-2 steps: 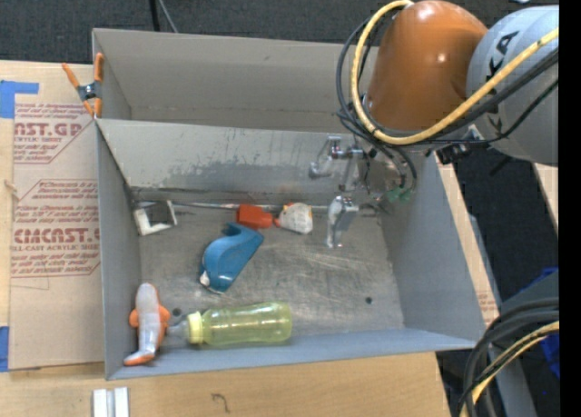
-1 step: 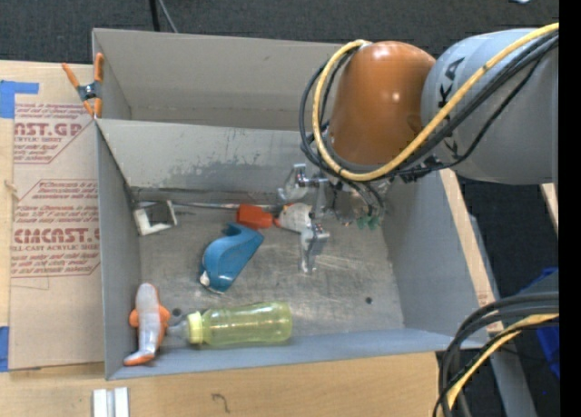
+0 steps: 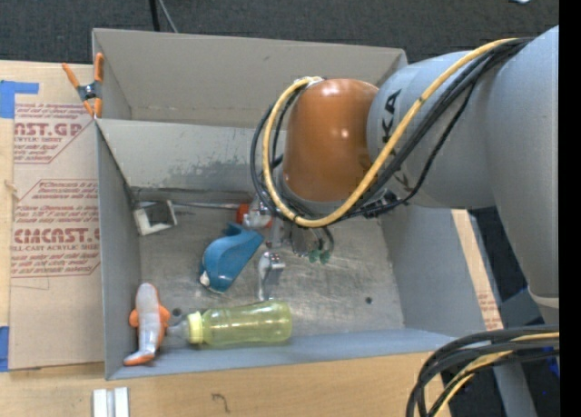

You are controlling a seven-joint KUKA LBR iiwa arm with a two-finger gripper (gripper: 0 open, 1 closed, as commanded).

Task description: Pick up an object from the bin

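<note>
Status: pick not completed. The claw (image 3: pixel 270 272) sits low in the bin (image 3: pixel 182 147), just beside the right edge of the blue cup (image 3: pixel 229 259) and close to the yellow bottle (image 3: pixel 241 324) lying along the front wall. Whether the claw is apart or together cannot be told, and nothing is seen clamped in it. An orange-white toy (image 3: pixel 147 320) lies in the front left corner. Remaining: grip one thing, then lift it clear.

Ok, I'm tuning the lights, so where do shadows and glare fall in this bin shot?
Camera view: the arm's orange dome cover carries a soft highlight; shade falls beneath it, beside the blue rounded plastic object; the translucent yellow-green bottle lies in even light.
</note>
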